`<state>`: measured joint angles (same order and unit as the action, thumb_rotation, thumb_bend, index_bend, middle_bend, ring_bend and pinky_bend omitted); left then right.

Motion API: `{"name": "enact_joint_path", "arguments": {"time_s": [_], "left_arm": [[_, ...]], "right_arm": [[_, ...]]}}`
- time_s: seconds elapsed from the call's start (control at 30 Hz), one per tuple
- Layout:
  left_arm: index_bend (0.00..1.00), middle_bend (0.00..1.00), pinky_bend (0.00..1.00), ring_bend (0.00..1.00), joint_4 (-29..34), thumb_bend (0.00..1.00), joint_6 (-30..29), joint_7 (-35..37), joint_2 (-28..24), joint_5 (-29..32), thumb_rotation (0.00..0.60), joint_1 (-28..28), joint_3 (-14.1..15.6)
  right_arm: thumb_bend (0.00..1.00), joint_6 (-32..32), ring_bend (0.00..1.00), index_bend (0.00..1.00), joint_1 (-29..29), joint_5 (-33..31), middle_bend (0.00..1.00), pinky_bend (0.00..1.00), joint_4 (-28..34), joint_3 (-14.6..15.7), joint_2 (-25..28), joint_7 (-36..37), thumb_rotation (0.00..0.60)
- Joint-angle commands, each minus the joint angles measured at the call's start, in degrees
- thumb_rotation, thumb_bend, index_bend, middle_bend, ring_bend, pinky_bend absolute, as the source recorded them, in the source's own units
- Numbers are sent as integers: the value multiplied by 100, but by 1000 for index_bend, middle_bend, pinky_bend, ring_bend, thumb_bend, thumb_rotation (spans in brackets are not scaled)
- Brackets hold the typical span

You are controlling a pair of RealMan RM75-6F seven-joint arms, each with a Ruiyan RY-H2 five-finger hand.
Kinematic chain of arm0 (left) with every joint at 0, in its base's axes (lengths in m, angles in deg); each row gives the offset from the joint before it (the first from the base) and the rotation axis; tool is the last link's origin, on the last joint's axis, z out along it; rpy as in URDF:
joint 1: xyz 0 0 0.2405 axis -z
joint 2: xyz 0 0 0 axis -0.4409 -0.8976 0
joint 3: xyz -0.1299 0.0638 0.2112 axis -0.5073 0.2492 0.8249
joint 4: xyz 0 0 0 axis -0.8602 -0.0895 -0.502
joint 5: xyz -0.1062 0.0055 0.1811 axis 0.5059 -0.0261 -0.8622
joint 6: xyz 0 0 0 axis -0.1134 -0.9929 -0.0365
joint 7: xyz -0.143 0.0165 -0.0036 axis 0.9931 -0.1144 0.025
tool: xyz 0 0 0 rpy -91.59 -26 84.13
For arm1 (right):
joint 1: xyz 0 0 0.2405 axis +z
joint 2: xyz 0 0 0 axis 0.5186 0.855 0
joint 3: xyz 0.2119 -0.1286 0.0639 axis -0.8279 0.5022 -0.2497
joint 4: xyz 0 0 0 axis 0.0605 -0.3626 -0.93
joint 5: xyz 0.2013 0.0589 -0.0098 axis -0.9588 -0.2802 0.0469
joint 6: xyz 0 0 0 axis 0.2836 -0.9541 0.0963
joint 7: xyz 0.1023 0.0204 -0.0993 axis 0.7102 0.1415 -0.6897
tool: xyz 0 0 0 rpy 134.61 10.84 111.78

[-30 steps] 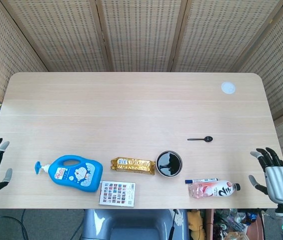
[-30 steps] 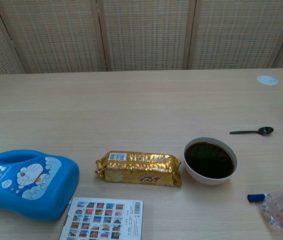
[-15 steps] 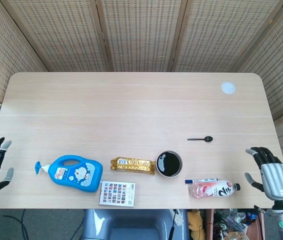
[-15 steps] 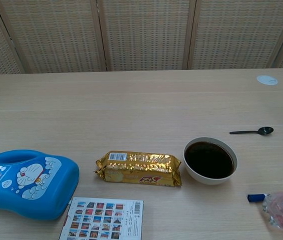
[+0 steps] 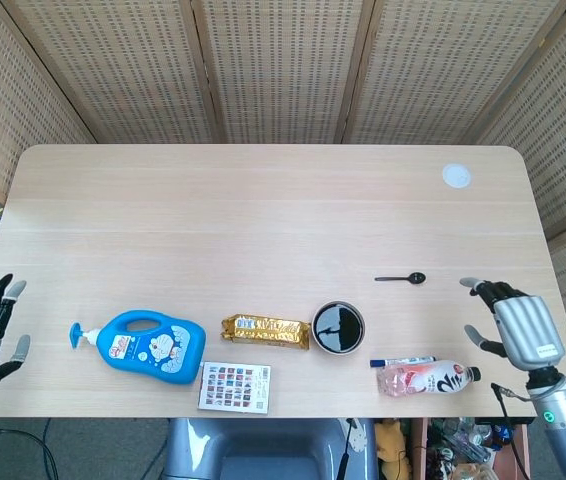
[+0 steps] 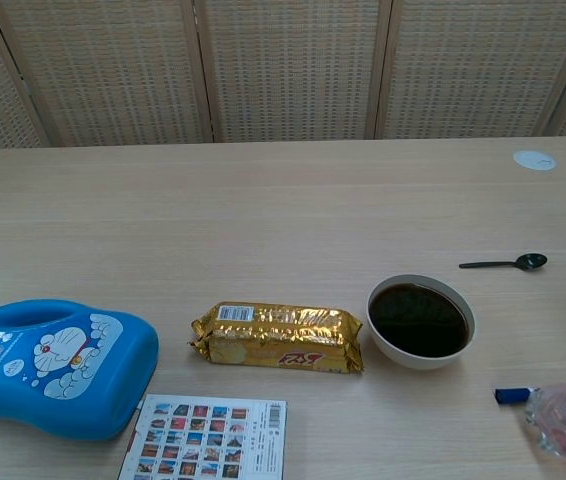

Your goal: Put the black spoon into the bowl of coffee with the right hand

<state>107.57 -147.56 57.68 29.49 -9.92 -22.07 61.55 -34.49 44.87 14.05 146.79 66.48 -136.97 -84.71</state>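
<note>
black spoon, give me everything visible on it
The black spoon is small, slim and dark all over, probably plastic. It has a thin straight handle and a small oval bowl end. It lies flat on the bare wooden table, handle pointing toward the robot's left, bowl end toward its right. It sits beyond and to the right of the bowl of coffee, apart from it. Nothing touches it; the right hand is open and well clear of it.

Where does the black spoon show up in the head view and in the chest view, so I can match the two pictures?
Head view: black spoon lies right of centre, up and right of the bowl of coffee.
Chest view: black spoon lies near the right edge, beyond and right of the bowl of coffee.
Shared landmark: the bowl of coffee.
</note>
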Motion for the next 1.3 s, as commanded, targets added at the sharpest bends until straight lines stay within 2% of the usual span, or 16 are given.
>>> {"name": "enact_joint_path", "arguments": {"time_s": [0.03,0.2,0.4,0.53,0.87,1.3], "left_arm": [[0,0,0,0,-5,463,12,-10,12,6,600,2,5],[0,0,0,0,-3,463,21,-33,3,21,600,10,-5],[0,0,0,0,-8,463,26,-45,15,24,600,11,-2],[0,0,0,0,-39,463,54,-30,13,71,600,7,-2],[0,0,0,0,-10,462,124,-149,-63,104,600,71,-41],[0,0,0,0,17,463,254,-228,-88,166,600,159,-70]], "right_arm": [[404,495,506,292,424,-80,558,709,48,-166,85,172,600],[403,1123,596,292,941,-214,617,794,40,-320,41,350,600],[403,1595,751,321,1390,-384,741,918,-74,-484,-90,412,600],[403,2039,849,360,1909,-552,833,998,-450,-649,-510,394,600],[404,2850,938,496,2642,-1186,930,1000,-1446,-676,-1314,86,600],[403,3488,961,543,3117,-1963,953,1000,-2081,-517,-1848,-518,600]]}}
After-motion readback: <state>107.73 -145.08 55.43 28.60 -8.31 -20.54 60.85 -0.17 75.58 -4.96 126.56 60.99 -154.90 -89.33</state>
